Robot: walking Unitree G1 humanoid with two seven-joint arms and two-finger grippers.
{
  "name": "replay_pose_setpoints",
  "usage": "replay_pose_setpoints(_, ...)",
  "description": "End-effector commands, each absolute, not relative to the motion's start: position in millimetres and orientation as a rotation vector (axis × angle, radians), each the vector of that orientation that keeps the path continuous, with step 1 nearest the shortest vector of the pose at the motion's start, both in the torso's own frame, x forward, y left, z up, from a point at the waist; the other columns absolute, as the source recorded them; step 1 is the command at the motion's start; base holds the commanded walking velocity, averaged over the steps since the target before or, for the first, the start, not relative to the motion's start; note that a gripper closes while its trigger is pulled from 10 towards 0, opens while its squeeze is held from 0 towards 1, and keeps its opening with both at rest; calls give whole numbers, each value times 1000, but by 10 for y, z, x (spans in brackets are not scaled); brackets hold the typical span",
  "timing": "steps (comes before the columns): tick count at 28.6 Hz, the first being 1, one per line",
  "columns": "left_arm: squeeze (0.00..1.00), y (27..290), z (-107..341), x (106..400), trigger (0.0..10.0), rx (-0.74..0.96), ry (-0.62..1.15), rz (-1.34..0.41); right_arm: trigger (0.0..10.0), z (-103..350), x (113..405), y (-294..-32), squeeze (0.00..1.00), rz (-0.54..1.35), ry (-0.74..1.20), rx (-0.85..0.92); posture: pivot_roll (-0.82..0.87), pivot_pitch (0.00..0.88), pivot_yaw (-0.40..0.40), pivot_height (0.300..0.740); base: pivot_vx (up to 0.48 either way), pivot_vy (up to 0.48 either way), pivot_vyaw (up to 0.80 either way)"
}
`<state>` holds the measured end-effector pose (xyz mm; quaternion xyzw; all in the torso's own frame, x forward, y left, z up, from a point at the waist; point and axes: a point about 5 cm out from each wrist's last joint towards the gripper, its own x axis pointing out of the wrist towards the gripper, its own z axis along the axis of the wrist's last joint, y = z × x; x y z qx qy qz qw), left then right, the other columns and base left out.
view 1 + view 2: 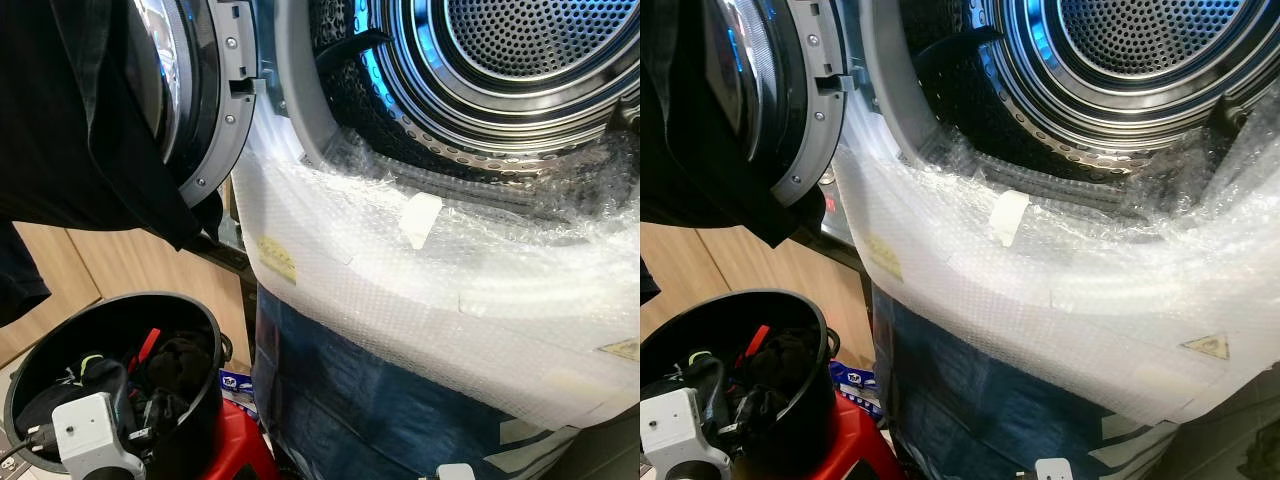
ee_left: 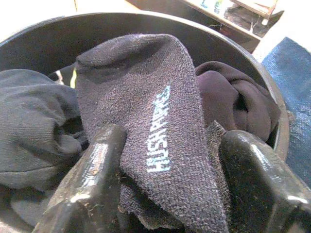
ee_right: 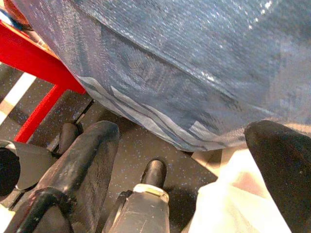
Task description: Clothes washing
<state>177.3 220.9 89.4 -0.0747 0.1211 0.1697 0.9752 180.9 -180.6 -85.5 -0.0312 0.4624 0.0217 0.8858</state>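
Observation:
A black bucket (image 1: 205,330) of dark laundry stands at the lower left. My left gripper (image 2: 175,141) reaches down into it, open, its two fingers (image 2: 92,170) on either side of a dark grey sock (image 2: 146,97) with pale lettering. Other dark clothes (image 2: 238,97) lie around the sock. The washing machine's drum (image 1: 520,60) is open above and to the right. Its round door (image 1: 205,100) is swung out to the left, with a black garment (image 1: 70,120) draped over it. My right gripper (image 3: 183,133) hangs open, low beside the machine's front, holding nothing.
Bubble wrap (image 1: 400,280) covers the machine's front below the opening, with blue film (image 1: 350,400) under it. The bucket sits on a red stool (image 1: 235,450). Wooden panels (image 1: 110,265) stand behind at the left. Dark speckled floor (image 3: 126,145) lies below.

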Motion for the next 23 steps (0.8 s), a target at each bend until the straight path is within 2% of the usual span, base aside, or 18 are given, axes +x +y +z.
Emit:
replay_pose_setpoints(1, 0, 2162, 885, 1770, 0, -151, 247, 330, 10000, -824, 1870, -1807, 0, 40, 937, -59, 159, 0, -18, 740, 0, 0, 0)
replay_pose_setpoints(13, 0, 2168, 895, 1787, 0, -136, 219, 325, 10000, -873, 1770, -1782, 0, 40, 960, -52, 143, 0, -10, 740, 0, 0, 0)
replay_pose_setpoints(23, 0, 2175, 916, 1993, 0, -150, 176, 313, 10000, -885, 1738, -1797, 0, 16, 962, -33, 126, 0, -1, 740, 0, 0, 0)
